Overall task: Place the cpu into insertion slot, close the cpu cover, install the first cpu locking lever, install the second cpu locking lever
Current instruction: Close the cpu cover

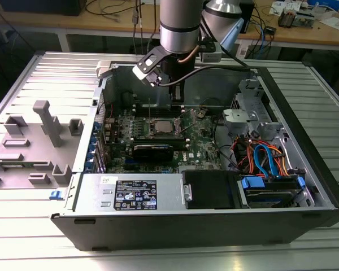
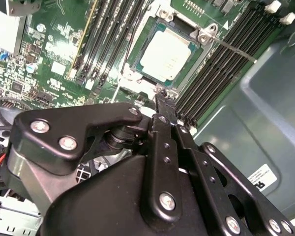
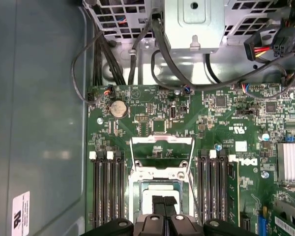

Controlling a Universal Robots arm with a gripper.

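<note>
Second wrist view gives you the black two-finger gripper [image 2: 161, 98], its narrow tips pressed together with nothing visible between them, poised just beside the edge of the square silver-rimmed insertion slot [image 2: 134, 59]; you cannot tell whether it touches. The small flat cpu with the silvery metal top [image 2: 167, 54] lies seated in that slot. In the first wrist view you look down past the fingertips [image 3: 157, 200] and see the thin silver window-frame cpu cover [image 3: 162, 140] swung open beyond the slot, toward a round coin cell [image 3: 119, 108]. A white printed label [image 3: 20, 212] sits on the grey case wall, and the green motherboard [image 3: 137, 105] carries white lettering. The exterior view adds the pose: the silver arm [image 1: 178, 22] drops almost vertically into the open black tower case [image 1: 186, 228], which lies on a ribbed metal table [image 1: 158, 257]. A dark printed sticker [image 1: 134, 195] marks its power supply.
</note>
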